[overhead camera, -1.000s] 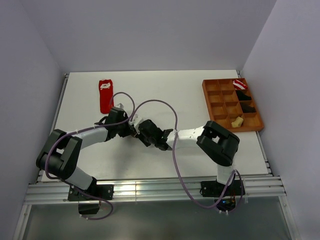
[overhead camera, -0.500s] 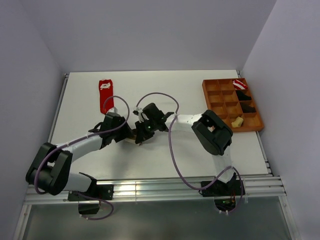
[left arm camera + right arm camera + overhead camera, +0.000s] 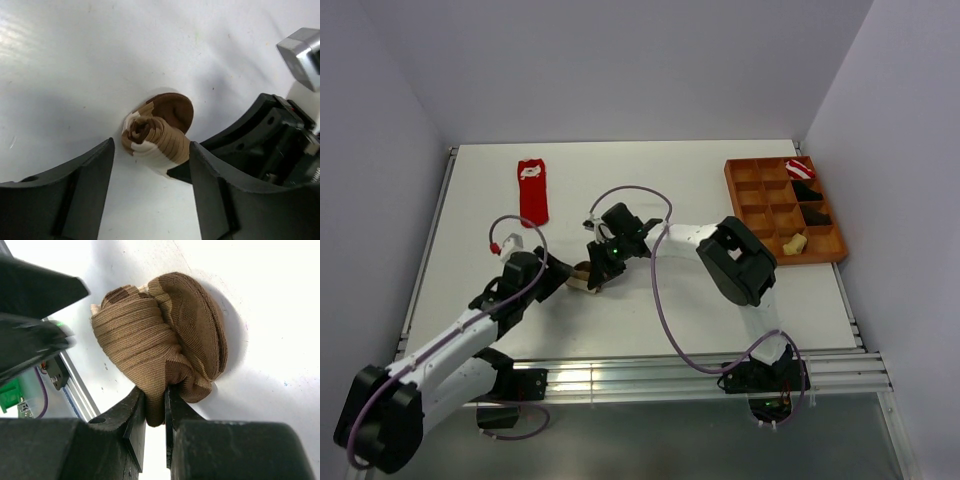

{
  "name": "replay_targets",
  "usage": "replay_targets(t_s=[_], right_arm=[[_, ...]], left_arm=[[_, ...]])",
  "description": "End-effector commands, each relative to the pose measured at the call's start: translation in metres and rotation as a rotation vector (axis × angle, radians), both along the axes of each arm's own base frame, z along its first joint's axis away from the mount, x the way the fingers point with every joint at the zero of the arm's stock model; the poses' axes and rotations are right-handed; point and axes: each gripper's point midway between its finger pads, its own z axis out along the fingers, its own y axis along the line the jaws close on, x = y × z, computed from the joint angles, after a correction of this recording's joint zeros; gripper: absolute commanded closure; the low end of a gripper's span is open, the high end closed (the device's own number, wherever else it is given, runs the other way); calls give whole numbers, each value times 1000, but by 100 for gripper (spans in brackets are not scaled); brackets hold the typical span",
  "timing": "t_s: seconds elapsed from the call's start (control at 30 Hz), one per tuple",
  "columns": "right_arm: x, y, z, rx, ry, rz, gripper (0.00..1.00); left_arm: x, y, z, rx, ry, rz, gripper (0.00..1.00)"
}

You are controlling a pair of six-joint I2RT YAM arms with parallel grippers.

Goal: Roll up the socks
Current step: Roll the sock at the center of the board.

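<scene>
White table [image 3: 720, 300], pale lilac walls on three sides. Orange compartment tray [image 3: 730, 190] at 2 o'clock, holding a red-and-white bundle [image 3: 800, 168], black bundles [image 3: 810, 200] and a small mustard-yellow sock [image 3: 794, 243]. Red sock [image 3: 532, 192] lies flat at 11 o'clock, unrolled.

Brown-and-tan striped sock [image 3: 582, 276] sits on the table just left of centre, wound into a tight spiral with the cream cuff showing at its end [image 3: 157, 135].

Change over the last second: both arms were knotted together over the centre. The left arm has now drawn back toward 7 o'clock, and the left gripper [image 3: 151, 150] has spread. Its fingers [image 3: 95, 170] stand either side of the roll with a clear gap on one side only. The right arm has swung over the roll from 3 o'clock. The right gripper [image 3: 155, 400] is nearly pressed together, pinching a fold of the striped sock [image 3: 160, 335] at the roll's near edge.

Reading: the left side has let go, so the roll is handed to the right claw alone. The winding still has a loose open flap and is held by the right gripper.

Risk: the pinch takes only a thin outer fold, so a lift could peel that layer and loosen the spiral. The red sock is not yet started.
</scene>
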Motion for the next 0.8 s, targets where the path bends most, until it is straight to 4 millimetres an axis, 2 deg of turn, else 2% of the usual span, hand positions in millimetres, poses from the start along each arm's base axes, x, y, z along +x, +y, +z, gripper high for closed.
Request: replay_targets(t_s=[0.0,0.03,0.07,0.1,0.17,0.43,0.6,0.77], right_arm=[[-28,-33,-47,-202,134,-12,100],[-28,-32,-46,-200,138,-11,100],[-29,-31,-46,-198,142,-10,100],[-31,-29,-46,-190,154,-5,100],[-32,-28,-47,-185,170,-6,100],[-41,-20,-49,-149,255,-10,100],[-44,-19,-49,-146,287,-11,100],[-47,-17,-49,-122,327,-15,100]], left_arm=[[-6,11,8,-83,-46,110,32],[-7,10,11,-108,-67,107,31],[-9,5,22,-158,-111,86,30],[-15,4,13,-176,-104,77,28],[-14,-3,26,-236,-171,45,20],[-18,-7,-4,-235,-133,29,19],[-16,-5,-24,-202,-88,40,24],[-17,-5,-36,-181,-55,40,30]])
